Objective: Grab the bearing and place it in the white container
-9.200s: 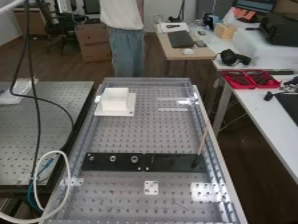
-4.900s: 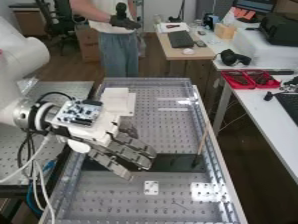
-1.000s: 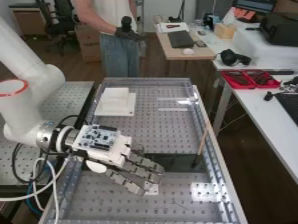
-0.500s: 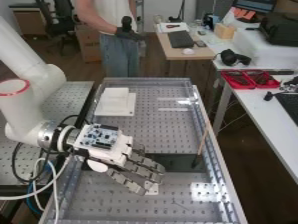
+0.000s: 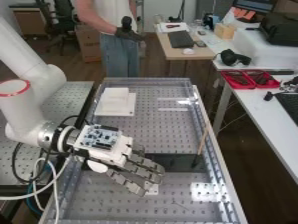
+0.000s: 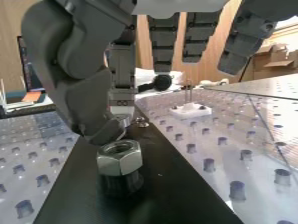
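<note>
The bearing is probably the bright metal ring (image 6: 125, 119), partly hidden behind the tip of the thumb (image 6: 83, 100). It lies on the black strip (image 5: 178, 162), beyond a hex nut (image 6: 120, 158) set on a dark post (image 6: 122, 183). The hand (image 5: 117, 153) hangs above the strip, its fingers (image 6: 164, 46) long and loosely extended, but the thumb and one finger closed on the ring.

Compared with about five seconds ago, the hand has shifted toward the bench's near end; over the last second it has barely moved. That suggests the grasp is being made, and the thumb must avoid the nut. Farther up the bench, the white container (image 5: 116, 94) stands empty-handed work away: carrying and placing remain.
</note>
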`<state>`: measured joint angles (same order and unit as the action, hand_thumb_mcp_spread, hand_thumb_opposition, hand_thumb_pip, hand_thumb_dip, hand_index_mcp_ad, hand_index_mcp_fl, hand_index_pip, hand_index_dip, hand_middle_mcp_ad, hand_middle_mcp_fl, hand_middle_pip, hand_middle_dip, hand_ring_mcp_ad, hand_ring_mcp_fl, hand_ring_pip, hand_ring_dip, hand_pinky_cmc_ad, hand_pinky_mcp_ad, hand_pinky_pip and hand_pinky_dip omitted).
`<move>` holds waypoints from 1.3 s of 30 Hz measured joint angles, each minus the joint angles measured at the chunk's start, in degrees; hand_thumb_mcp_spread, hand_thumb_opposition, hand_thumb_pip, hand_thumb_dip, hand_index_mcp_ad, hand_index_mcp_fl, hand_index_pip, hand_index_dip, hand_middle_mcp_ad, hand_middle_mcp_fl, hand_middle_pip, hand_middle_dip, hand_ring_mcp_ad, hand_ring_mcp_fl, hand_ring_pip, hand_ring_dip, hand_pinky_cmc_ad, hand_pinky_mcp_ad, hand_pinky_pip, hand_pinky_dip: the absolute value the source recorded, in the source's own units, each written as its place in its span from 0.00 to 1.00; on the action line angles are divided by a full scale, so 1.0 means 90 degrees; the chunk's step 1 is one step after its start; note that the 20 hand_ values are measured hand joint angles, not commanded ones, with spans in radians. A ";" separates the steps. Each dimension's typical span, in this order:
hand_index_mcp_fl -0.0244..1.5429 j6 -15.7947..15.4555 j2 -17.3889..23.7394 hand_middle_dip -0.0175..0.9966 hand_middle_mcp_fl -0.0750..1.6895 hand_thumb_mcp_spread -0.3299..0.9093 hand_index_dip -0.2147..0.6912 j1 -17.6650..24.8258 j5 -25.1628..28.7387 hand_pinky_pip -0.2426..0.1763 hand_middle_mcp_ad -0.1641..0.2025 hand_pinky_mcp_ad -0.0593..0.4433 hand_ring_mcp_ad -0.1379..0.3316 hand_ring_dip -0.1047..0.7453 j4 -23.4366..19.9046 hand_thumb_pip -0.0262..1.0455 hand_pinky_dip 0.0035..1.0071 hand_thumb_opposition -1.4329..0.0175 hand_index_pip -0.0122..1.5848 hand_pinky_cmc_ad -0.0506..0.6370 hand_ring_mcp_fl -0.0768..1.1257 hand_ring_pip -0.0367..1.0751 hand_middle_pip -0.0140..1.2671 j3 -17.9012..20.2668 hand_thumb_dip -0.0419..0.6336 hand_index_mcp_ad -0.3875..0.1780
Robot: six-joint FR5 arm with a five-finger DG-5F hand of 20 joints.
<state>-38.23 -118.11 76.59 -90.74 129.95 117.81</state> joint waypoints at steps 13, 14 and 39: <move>0.13 0.0016 -0.0029 0.27 0.09 0.62 0.42 -0.0010 0.0022 0.48 0.67 0.67 0.54 0.24 -0.0018 0.63 0.18 0.36 0.85 0.63 0.07 0.12 0.12 -0.0018 0.65 0.46; 0.14 0.0017 -0.0029 0.27 0.08 0.62 0.41 -0.0011 0.0022 0.48 0.67 0.66 0.54 0.24 -0.0020 0.63 0.18 0.36 0.85 0.63 0.07 0.12 0.12 -0.0018 0.65 0.46; 0.21 0.0045 -0.0041 0.27 0.08 0.61 0.41 -0.0034 0.0019 0.51 0.67 0.66 0.54 0.24 -0.0021 0.57 0.18 0.33 0.89 0.63 0.07 0.12 0.12 -0.0098 0.57 0.47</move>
<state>-37.83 -118.48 76.29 -90.57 129.76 116.93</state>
